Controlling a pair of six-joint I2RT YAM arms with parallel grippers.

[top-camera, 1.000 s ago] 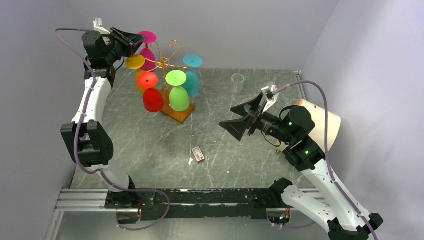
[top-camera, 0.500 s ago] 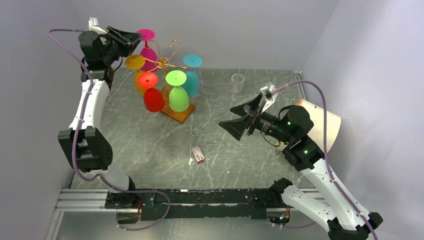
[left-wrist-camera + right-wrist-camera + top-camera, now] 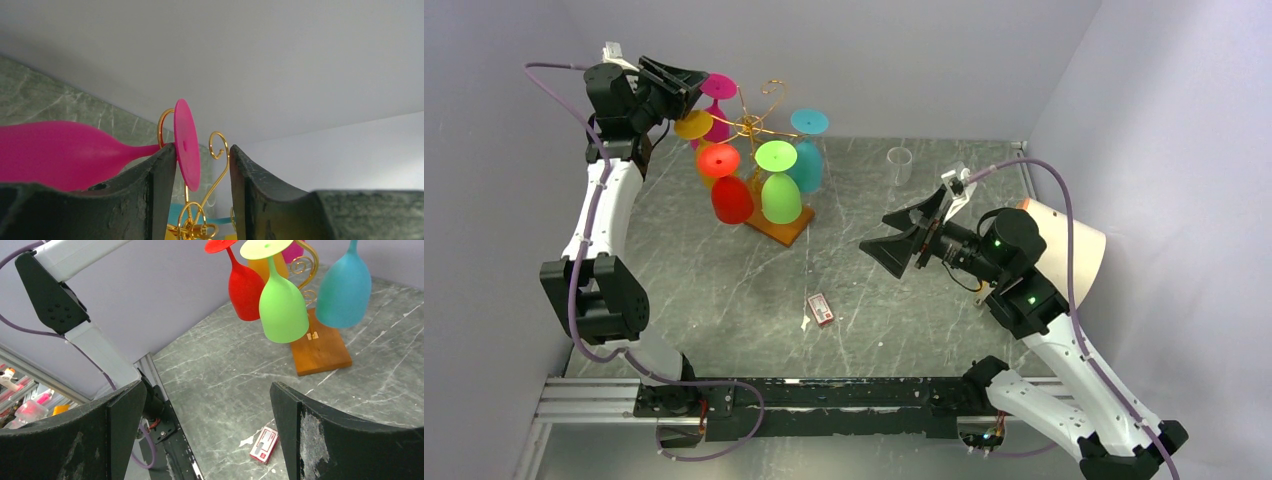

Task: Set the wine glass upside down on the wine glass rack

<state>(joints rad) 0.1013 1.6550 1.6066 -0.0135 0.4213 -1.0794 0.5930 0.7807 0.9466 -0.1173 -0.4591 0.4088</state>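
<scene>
Hangs pink glass [image 3: 721, 86] bowl-down on rack [image 3: 784, 229], far-left corner of desk [image 3: 904, 330], foot caught over gold scroll to bear weight. Straddles foot with left fingers [image 3: 160, 172], part open, not clamping; left arm [image 3: 609, 200] stretched high. Holds right fingers [image 3: 894, 252] wide, empty, mid-right.

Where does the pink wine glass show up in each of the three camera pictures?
Top external: the pink wine glass hangs at upper left, on the rack's far left side.
Left wrist: left of centre, its foot between the left gripper's fingers.
Right wrist: only a sliver at the top edge, behind the green glass.
Shared landmark: the wine glass rack.
</scene>
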